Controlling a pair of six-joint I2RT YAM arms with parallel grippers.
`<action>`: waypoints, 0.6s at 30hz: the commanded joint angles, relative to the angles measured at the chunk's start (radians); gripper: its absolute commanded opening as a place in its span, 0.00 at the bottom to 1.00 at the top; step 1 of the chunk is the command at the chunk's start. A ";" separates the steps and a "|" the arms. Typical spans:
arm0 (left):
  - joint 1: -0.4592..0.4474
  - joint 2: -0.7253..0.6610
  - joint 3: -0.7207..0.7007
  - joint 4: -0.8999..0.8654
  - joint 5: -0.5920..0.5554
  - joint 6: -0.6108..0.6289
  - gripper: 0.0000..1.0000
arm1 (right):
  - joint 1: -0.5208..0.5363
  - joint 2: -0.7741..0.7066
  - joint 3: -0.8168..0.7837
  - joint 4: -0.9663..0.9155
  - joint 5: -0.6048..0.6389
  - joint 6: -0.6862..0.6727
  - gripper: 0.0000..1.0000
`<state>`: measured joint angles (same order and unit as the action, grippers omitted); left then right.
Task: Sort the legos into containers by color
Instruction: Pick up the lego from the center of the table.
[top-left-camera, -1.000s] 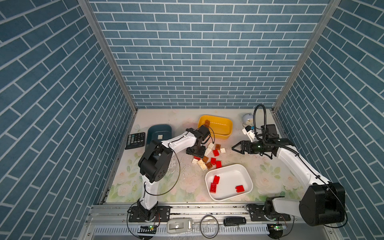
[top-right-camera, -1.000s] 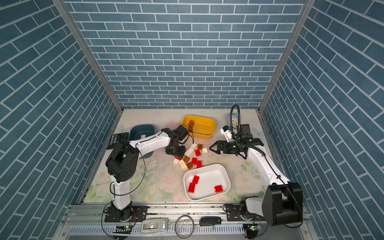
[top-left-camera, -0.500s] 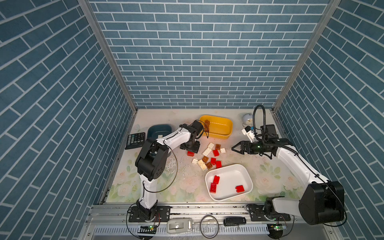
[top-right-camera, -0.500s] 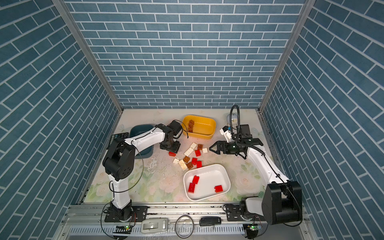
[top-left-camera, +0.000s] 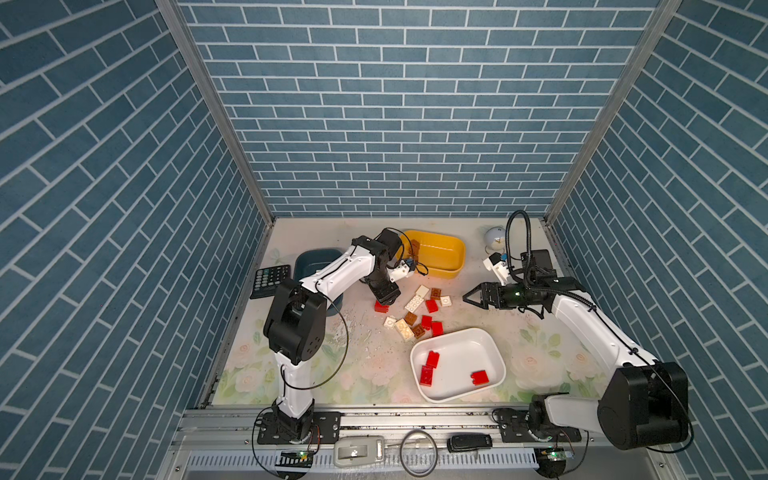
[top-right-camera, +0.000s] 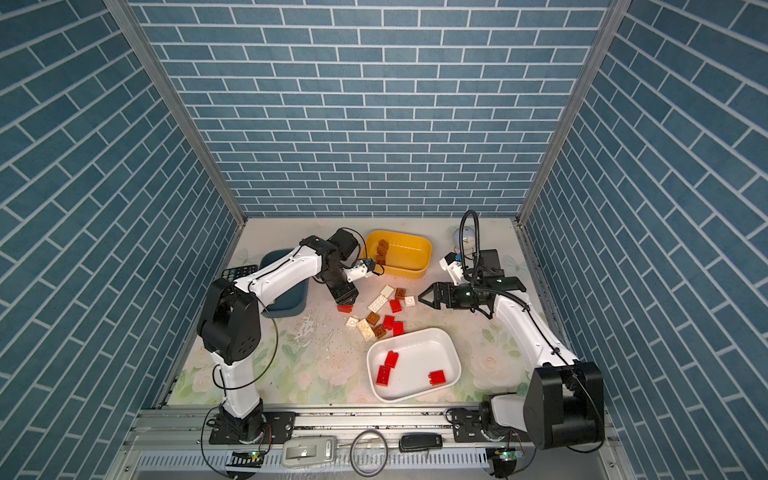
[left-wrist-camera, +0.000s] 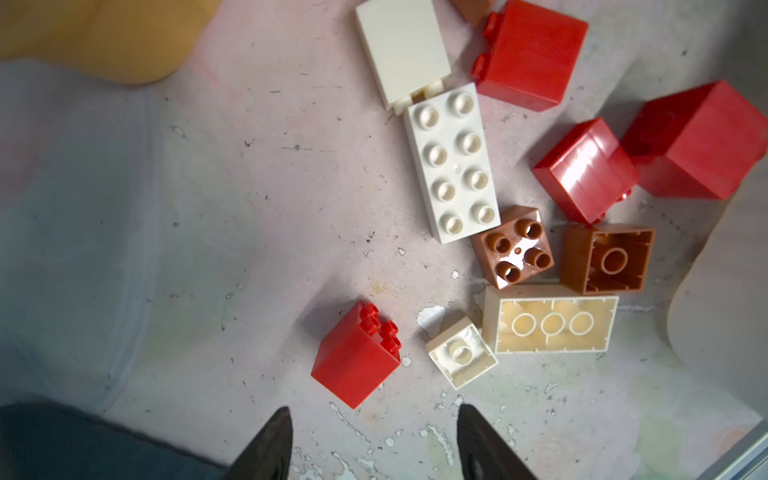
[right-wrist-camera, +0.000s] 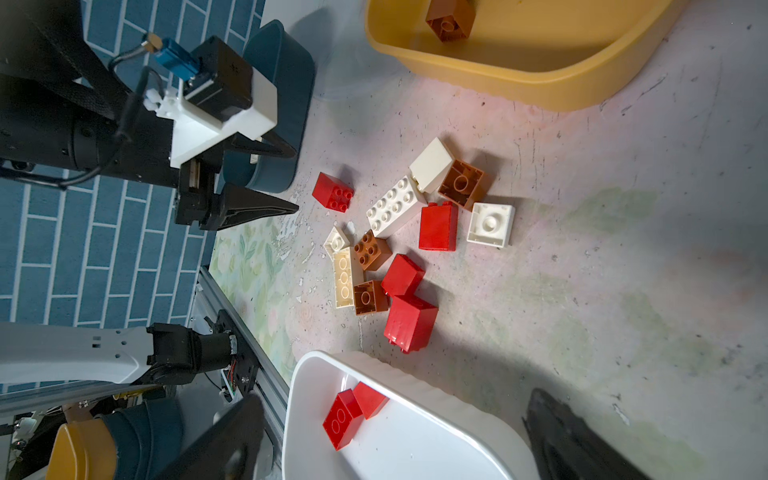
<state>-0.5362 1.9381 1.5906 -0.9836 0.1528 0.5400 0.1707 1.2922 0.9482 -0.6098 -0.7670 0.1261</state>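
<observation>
A lone red lego (left-wrist-camera: 355, 361) lies just ahead of the half-open, empty left hand (left-wrist-camera: 372, 409); the right hand (top-left-camera: 468, 297) gapes empty.

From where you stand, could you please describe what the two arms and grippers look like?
Both the left arm and right arm have white shells with bulky black joints and looping black cables. The left gripper and right gripper have black pointed fingers and white camera mounts.

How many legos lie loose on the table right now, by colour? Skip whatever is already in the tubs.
Red legos: 4
Brown legos: 3
White or cream legos: 5
Total loose: 12
</observation>
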 joint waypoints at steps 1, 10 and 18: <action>0.007 0.058 0.006 -0.043 0.002 0.183 0.63 | -0.004 -0.014 -0.014 -0.009 -0.012 -0.020 0.99; 0.009 0.127 -0.013 -0.032 -0.037 0.280 0.62 | -0.003 -0.016 -0.020 -0.018 -0.005 -0.021 0.99; 0.010 0.161 -0.012 0.003 -0.074 0.287 0.56 | -0.004 -0.011 -0.027 -0.015 -0.008 -0.019 0.99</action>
<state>-0.5343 2.0808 1.5768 -0.9813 0.0898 0.8055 0.1707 1.2922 0.9291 -0.6151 -0.7662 0.1261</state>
